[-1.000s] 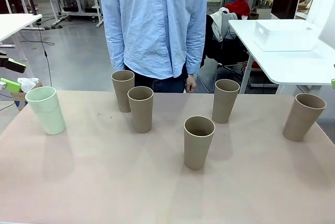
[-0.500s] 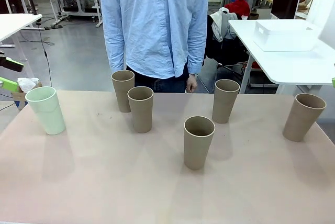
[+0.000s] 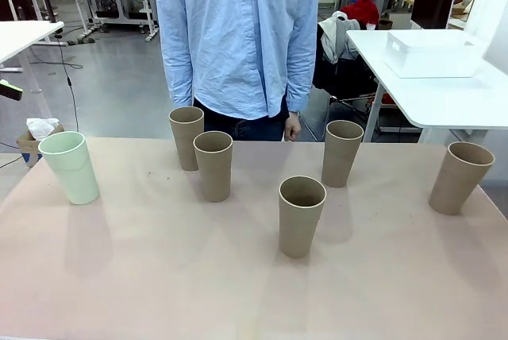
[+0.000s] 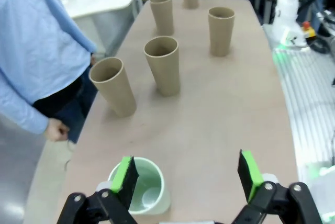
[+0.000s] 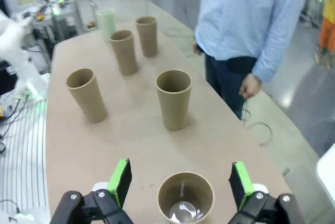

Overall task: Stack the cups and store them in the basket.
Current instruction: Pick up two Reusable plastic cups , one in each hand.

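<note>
Five tan cups stand upright on the table: two at the back left (image 3: 186,137) (image 3: 213,165), one in the middle (image 3: 302,215), one behind it (image 3: 342,152), one at the far right (image 3: 459,177). The mint green cup (image 3: 69,167) stands at the left. My left gripper (image 4: 187,177) hangs open above the table, its left finger over the mint cup (image 4: 140,192). Open as well, my right gripper (image 5: 180,182) hovers over the far-right tan cup (image 5: 186,198), which sits between its fingers. The white basket (image 3: 432,54) rests on a separate white table at the back right.
A person in a light blue shirt (image 3: 234,30) stands at the far edge, one hand (image 3: 290,125) hanging just behind the table. Wide bare tabletop (image 3: 159,276) lies in front of the cups. The other arm's white base (image 4: 293,4) shows in the left wrist view.
The green finger pad seen at the right edge of the front view has moved out of that picture. The cups have not moved.
</note>
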{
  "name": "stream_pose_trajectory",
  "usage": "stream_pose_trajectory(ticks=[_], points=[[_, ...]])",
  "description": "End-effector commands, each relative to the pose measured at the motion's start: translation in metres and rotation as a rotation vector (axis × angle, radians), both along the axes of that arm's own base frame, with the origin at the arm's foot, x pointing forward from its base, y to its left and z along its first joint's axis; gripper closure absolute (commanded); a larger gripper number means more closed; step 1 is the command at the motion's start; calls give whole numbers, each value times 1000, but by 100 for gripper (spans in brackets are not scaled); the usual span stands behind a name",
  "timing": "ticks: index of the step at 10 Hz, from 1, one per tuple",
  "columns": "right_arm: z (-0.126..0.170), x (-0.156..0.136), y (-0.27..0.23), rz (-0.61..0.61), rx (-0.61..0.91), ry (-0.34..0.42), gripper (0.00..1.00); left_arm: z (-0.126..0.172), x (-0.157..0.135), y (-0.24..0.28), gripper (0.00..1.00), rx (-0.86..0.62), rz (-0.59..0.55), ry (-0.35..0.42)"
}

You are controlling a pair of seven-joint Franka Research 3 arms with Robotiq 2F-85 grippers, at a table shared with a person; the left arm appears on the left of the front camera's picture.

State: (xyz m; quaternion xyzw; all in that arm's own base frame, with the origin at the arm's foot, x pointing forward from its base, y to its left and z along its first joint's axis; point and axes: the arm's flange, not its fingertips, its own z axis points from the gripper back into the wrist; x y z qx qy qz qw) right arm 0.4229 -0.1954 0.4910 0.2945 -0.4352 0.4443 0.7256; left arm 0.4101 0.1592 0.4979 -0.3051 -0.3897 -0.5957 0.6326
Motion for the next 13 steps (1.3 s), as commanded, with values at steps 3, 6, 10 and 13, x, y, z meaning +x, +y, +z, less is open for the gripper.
stream_pose_trajectory(ticks=[3,6,10,13], points=[[-51,40,-42,164,120,35,0,-51,35,29,0,-186,-117,-16],[-61,25,-31,139,111,42,0,-56,28,26,0,-144,-93,-15],[-89,43,-73,208,252,57,0,-86,39,49,0,-315,-109,-61],[-139,33,-104,304,354,-6,0,-128,40,81,0,-452,-107,-65]])
